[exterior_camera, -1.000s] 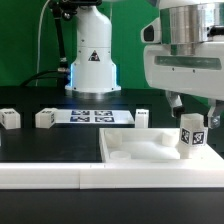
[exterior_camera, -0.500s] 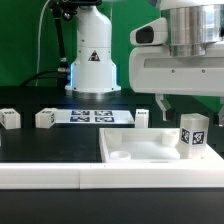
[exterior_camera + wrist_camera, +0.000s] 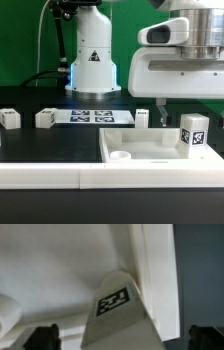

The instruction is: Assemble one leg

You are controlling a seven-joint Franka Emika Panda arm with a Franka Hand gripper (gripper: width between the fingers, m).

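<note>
The leg (image 3: 192,133) stands upright on the panel (image 3: 150,152) at the exterior view's right, untouched. The fingers (image 3: 47,336) are spread wide, one on each side of the leg. If left only part-seated, a stray nudge could tip it.

White leg (image 3: 192,134), black-and-white tag (image 3: 112,301)
</note>
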